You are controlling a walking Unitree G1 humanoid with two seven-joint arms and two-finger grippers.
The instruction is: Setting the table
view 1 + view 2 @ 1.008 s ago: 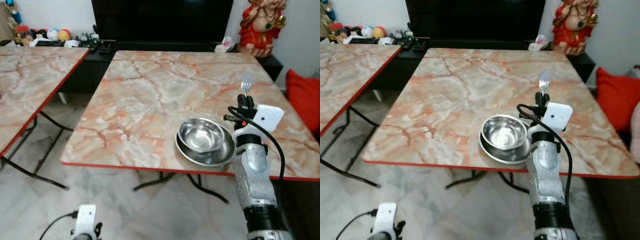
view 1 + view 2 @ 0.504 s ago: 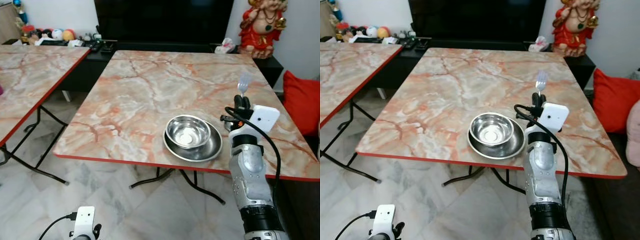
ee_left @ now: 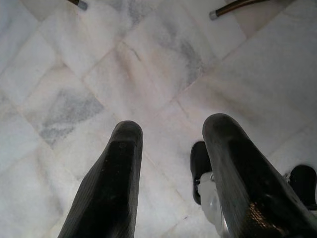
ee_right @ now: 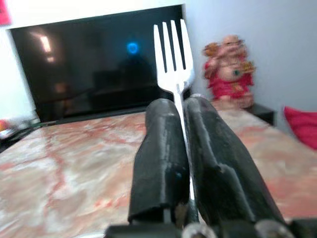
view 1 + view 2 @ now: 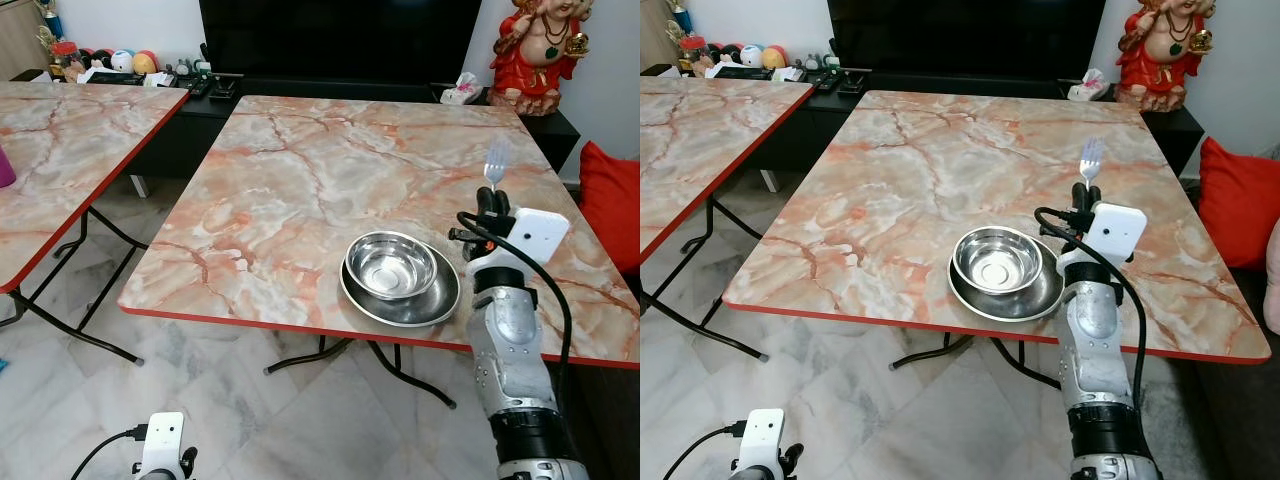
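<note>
A fork (image 4: pixel 173 54) is clamped nearly level, pointing forward, in the right gripper (image 5: pixel 487 206), just beside the bowl (image 5: pixel 390 267) and plate (image 5: pixel 435 302) near the table's (image 5: pixel 300 180) front edge. The left gripper (image 3: pixel 171 168) is held wide open above the floor (image 3: pixel 99 74).

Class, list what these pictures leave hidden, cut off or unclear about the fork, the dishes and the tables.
- Fork handle: in the right wrist view, hidden between the right gripper's closed fingers.
- Steel plate: in the eye views, its middle is covered by the steel bowl.
- Second table: cut off by the left edge.
- Shelf trinkets: too small to identify.
</note>
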